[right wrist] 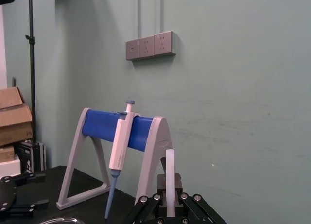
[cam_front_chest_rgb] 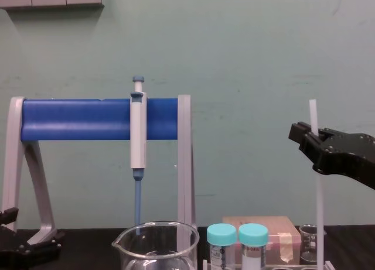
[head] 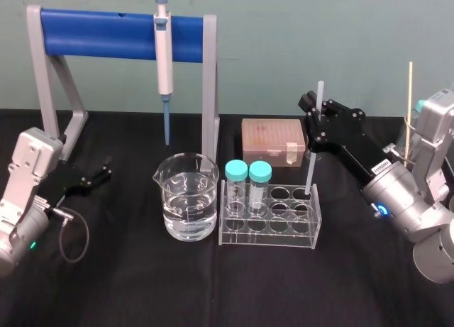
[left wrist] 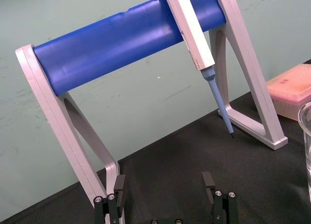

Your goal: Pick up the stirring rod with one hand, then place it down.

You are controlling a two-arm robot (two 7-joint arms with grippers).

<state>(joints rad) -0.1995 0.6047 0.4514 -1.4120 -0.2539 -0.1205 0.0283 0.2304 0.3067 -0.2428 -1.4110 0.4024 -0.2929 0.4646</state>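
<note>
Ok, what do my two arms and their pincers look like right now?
Both arms have silver-grey housings. The left pincer and right pincer are black and flat-jawed. The left arm has a looped grey cable and green light; the right arm a blue ring light and white label.

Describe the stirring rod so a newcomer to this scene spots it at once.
Find the clear tube rack right of the water beaker. At its right end a thin translucent-white stirring rod stands nearly upright, held in the right gripper. Unlike the blue-tipped pipette hanging on the stand, it is plain and straight.
</note>
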